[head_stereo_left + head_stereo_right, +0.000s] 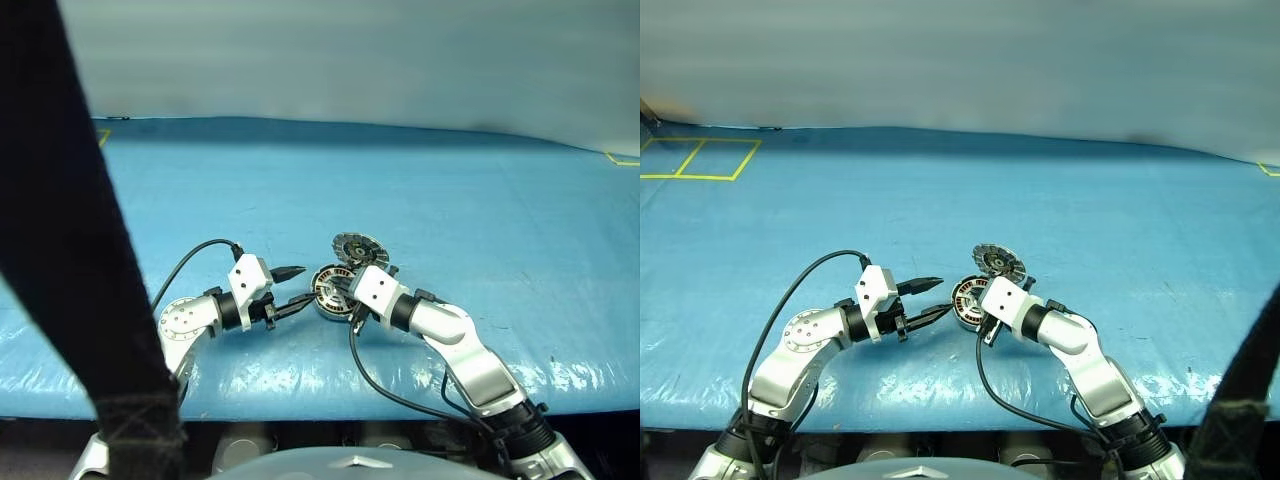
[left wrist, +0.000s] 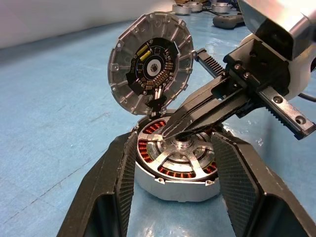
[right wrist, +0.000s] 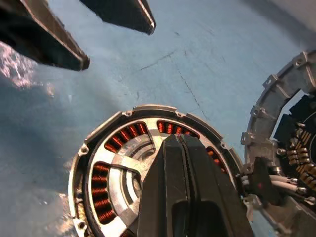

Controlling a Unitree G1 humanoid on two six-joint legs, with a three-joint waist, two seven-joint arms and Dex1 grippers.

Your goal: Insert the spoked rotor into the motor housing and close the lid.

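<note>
right gripper closed over spoked rotor in motor housing.

— What sort of place is this looking like?

— A robotics lab or test workshop: a wide blue mat is covering the surface, yellow tape squares are marking the far left, and a plain pale wall is running behind.

Bare matt metal lid and motor housing, shiny copper windings, brushed metal spoked rotor; glossy, wrinkled blue plastic table cover
</note>
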